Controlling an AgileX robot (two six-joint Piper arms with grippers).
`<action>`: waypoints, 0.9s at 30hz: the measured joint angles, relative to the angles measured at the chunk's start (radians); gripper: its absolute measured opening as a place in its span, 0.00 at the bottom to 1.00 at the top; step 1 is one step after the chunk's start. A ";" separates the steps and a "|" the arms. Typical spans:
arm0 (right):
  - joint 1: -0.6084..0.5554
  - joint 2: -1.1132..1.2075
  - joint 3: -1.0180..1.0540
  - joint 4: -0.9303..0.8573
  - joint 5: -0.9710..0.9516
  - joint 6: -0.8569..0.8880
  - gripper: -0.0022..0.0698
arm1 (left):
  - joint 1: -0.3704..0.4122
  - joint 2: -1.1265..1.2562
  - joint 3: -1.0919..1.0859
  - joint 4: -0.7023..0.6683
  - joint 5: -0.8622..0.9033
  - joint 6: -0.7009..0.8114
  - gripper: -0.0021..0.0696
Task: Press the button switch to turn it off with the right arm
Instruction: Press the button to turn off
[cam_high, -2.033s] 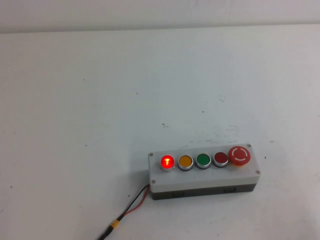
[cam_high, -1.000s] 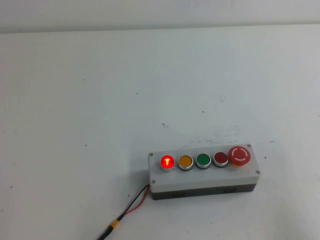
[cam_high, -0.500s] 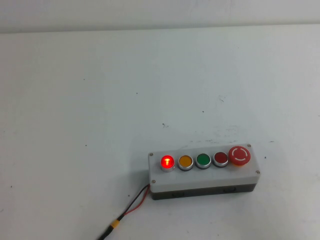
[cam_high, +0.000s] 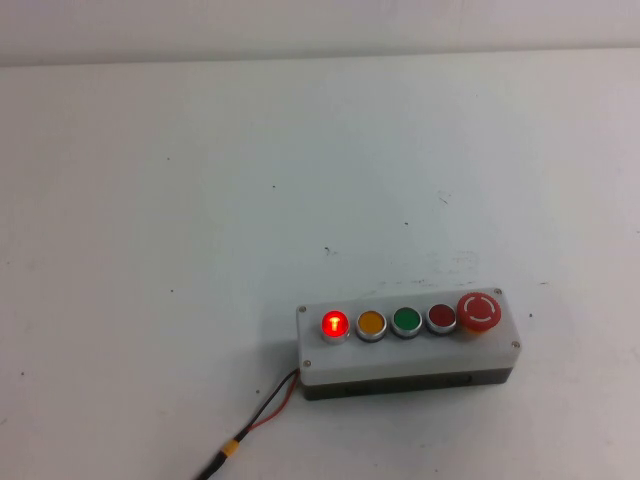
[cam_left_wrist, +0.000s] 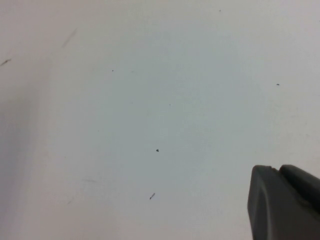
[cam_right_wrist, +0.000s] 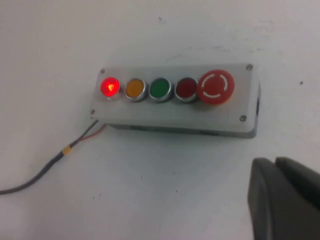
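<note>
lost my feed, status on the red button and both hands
Button switch lit, unpressed. Right hand off the box. Left hand over bare table. Nothing blocking.

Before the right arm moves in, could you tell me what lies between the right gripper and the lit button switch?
In the right wrist view, bare table and the box's near edge separate the right gripper from the button switch. The left gripper hangs over bare table.

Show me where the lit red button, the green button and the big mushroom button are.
button switch (cam_high: 334, 324), high view, glowing cap.
green button (cam_high: 406, 321), high view, cap centre.
mushroom button (cam_high: 478, 310), high view, red head.
Right gripper (cam_right_wrist: 285, 200), right wrist view, finger.
Left gripper (cam_left_wrist: 282, 202), left wrist view, finger.
</note>
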 joint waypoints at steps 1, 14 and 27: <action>0.003 0.052 -0.040 -0.017 0.028 0.006 0.01 | 0.000 0.000 0.000 0.000 0.000 0.000 0.03; 0.415 0.511 -0.337 -0.306 0.039 0.299 0.01 | 0.000 0.000 0.000 0.000 0.000 0.000 0.03; 0.772 1.000 -0.760 -0.463 0.080 0.429 0.01 | 0.000 0.000 0.000 0.000 0.000 0.000 0.03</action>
